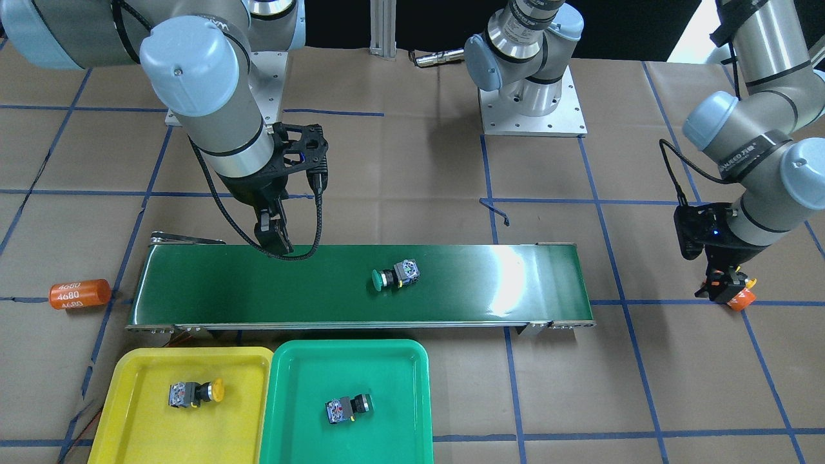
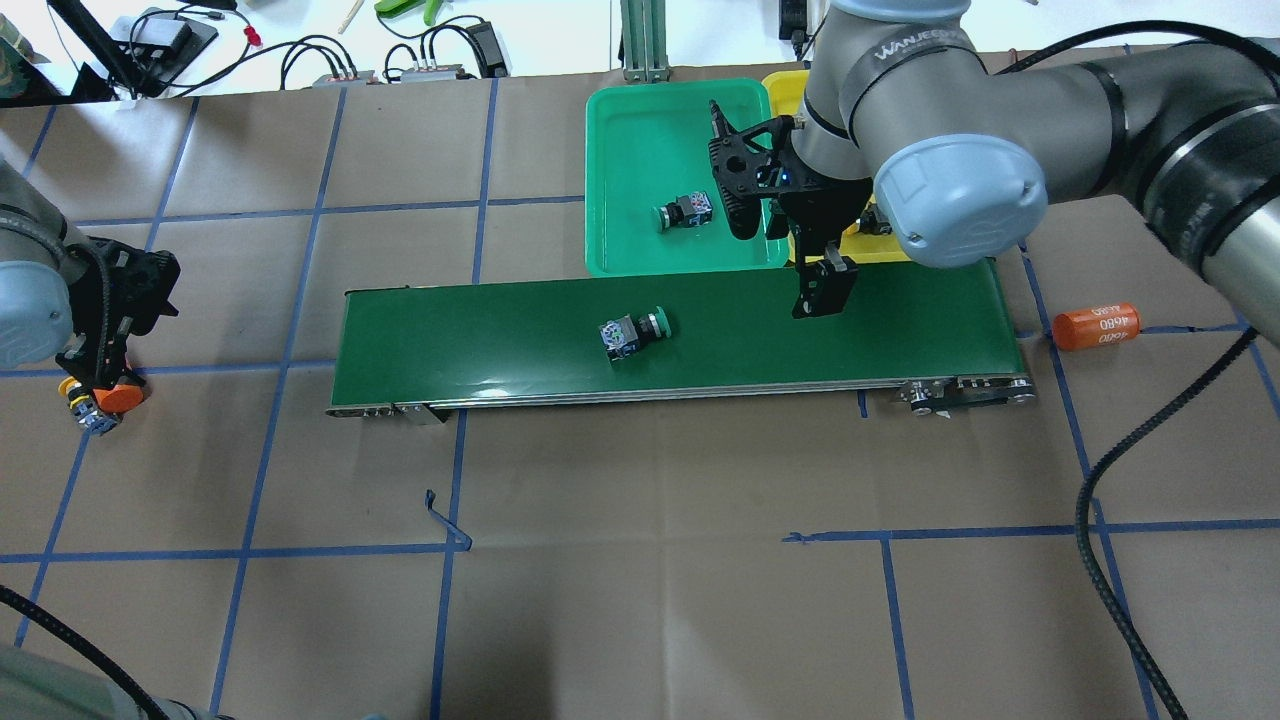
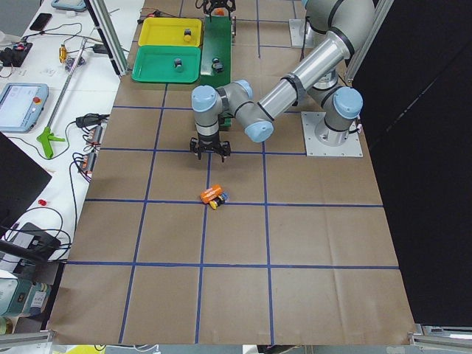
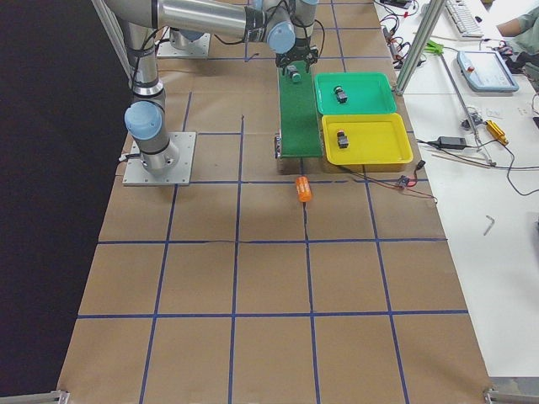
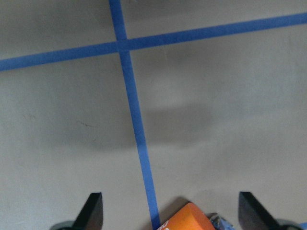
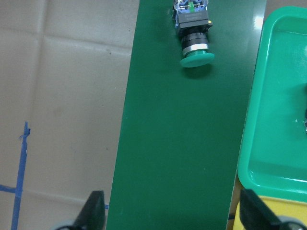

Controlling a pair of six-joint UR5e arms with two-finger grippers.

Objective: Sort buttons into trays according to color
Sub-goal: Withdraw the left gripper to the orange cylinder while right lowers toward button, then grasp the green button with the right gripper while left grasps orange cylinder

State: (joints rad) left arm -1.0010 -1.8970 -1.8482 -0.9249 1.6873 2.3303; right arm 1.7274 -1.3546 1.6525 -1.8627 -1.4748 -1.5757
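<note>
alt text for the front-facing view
A green button lies on a dark-green conveyor belt, the right arm's tool above one end. Nearer the camera, a yellow tray holds a yellow button beside a green tray holding another green button.

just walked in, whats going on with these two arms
Two arms are sorting buttons into trays by colour. One yellow button lies in the yellow tray and one green button in the green tray. A second green button lies on the conveyor belt, and the right pincer hangs open above the belt further along, holding nothing. Off the belt, the left pincer is open over an orange cylinder with a second yellow button beside it.
</note>
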